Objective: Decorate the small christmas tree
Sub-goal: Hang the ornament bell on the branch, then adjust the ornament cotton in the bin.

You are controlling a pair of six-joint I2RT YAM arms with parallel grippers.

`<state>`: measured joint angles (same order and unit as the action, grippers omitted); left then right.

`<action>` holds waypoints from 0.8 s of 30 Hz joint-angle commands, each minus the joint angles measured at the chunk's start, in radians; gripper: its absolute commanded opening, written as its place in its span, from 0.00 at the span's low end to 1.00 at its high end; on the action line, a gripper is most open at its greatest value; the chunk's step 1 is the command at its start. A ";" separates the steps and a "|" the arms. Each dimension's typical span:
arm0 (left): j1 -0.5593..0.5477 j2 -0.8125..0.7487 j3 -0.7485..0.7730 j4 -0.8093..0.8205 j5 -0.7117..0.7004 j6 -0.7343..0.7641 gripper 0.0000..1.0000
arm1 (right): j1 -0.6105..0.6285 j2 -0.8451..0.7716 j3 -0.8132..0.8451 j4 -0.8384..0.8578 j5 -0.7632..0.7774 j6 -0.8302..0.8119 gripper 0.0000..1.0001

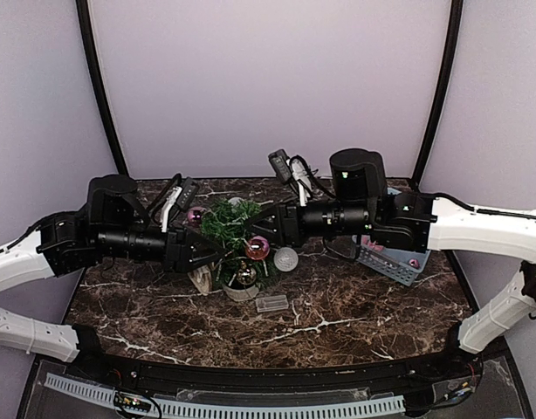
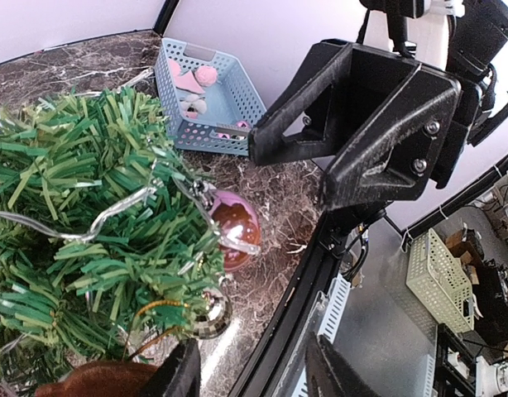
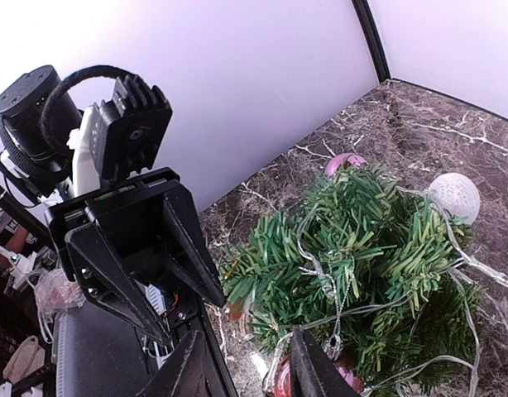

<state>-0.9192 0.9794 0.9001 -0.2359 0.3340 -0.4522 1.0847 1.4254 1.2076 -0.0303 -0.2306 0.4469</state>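
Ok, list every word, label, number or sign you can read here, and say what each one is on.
No readable text in any view.
The small christmas tree, pink bauble, blue basket and clear plastic box carry no print.
The green crate beyond the table in the left wrist view: too small and blurred to tell.

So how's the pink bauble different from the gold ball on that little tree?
The pink bauble is smooth and glossy, and so is the gold ball. The pink bauble hangs higher, out at the edge of the tree; the gold ball sits lower, tucked under the branches. Both are round and hang on the tree.
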 commanded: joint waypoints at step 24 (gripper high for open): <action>0.185 0.205 0.453 -0.080 -0.104 0.201 0.85 | -0.138 -0.076 0.147 -0.119 0.312 -0.121 0.99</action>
<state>-0.8207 1.1358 1.3483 -0.4282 0.1814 -0.2581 0.9779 1.3312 1.2762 -0.1371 -0.0208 0.3408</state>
